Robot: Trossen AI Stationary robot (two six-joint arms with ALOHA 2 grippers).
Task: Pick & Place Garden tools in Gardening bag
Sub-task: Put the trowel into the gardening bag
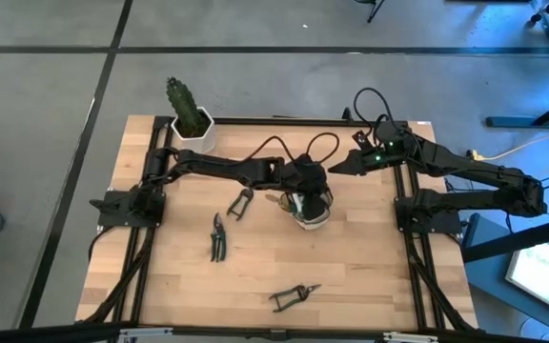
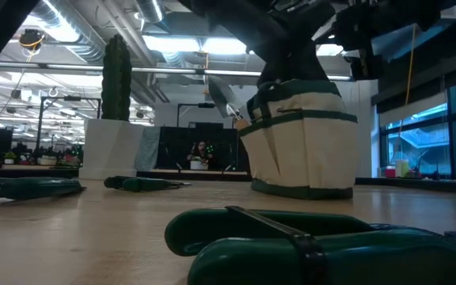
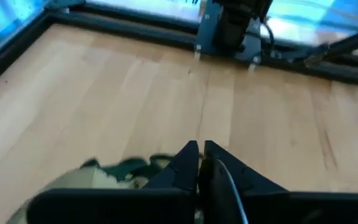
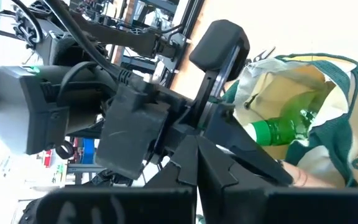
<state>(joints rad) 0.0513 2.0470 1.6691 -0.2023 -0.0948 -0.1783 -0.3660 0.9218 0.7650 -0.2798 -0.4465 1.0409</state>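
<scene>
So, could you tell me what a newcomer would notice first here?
Probably the bag at mid-table, with the left gripper reaching over its mouth and a green bottle lying inside. Next, three shears scattered on the bare wood, and the cactus at the far left corner.

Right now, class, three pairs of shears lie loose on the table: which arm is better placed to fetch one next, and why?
Left, probably. Its end effector is over the gardening bag, near the closest shears. The right end effector sits behind the bag, farther away.

no readable text, labels or signs
</scene>
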